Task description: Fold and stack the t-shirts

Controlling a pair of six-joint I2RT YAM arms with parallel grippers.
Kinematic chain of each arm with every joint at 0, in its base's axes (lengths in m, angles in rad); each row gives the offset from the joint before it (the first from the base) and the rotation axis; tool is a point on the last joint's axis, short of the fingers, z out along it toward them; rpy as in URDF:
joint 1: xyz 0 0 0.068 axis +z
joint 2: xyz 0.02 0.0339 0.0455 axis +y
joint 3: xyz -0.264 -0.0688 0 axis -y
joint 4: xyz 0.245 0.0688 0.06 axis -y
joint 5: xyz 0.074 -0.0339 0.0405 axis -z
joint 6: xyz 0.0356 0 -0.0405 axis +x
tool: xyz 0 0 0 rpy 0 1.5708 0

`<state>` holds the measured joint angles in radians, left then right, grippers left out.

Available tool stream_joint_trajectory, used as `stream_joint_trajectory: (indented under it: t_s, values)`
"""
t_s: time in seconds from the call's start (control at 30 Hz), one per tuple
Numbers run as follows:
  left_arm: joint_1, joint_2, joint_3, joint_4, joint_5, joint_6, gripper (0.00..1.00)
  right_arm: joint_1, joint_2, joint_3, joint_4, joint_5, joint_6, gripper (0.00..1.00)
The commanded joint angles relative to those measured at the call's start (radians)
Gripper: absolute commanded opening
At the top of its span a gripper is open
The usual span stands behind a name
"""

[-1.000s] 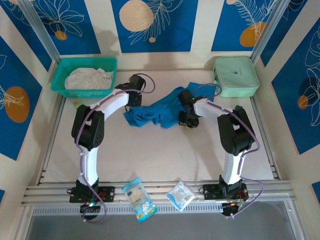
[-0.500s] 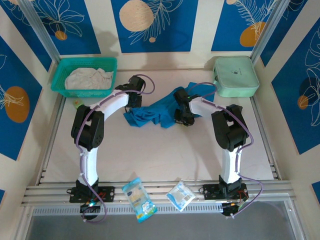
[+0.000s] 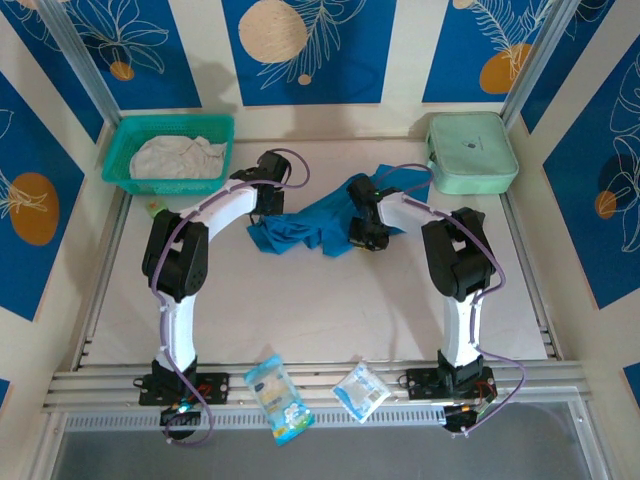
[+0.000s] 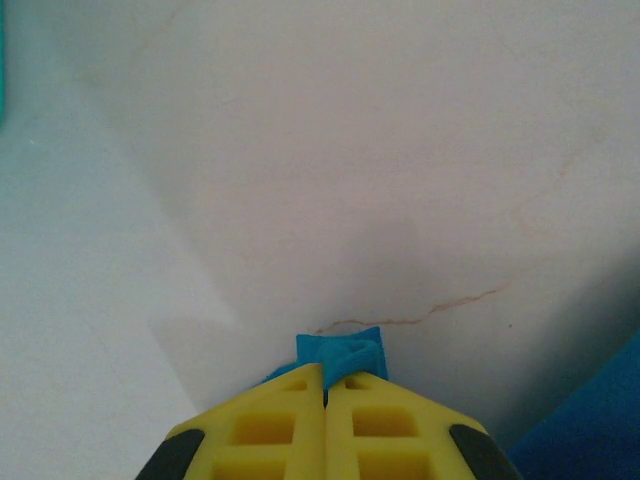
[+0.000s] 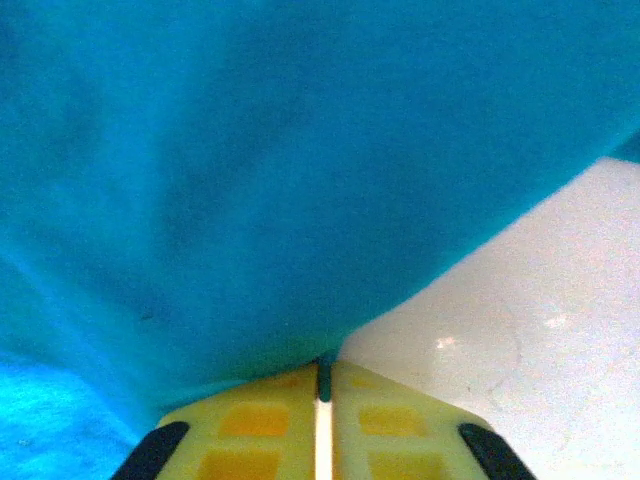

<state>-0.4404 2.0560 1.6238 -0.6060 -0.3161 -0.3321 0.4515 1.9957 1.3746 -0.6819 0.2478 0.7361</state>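
Pale counter (image 3: 300, 300) stands between blue patterned walls. On it the left hand (image 4: 325, 372) is clenched, with a small fold of the teal-blue t-shirt (image 3: 305, 222) pinched at its yellow tips. Also the right hand (image 5: 323, 368) is clenched, on an edge of the same shirt. This shirt lies bunched between them, at 3 o'clock from the left hand and 9 o'clock from the right. At 10 o'clock the off-white t-shirt (image 3: 178, 157) lies in the basket (image 3: 112, 165).
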Motion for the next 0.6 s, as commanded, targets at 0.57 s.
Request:
stream_joint_trajectory:
  t_s: [0.57]
  values:
    - [0.002, -0.027, -0.021, 0.022, 0.027, -0.016, 0.00, -0.028, -0.632, -0.351, -0.347, 0.234, 0.024, 0.00]
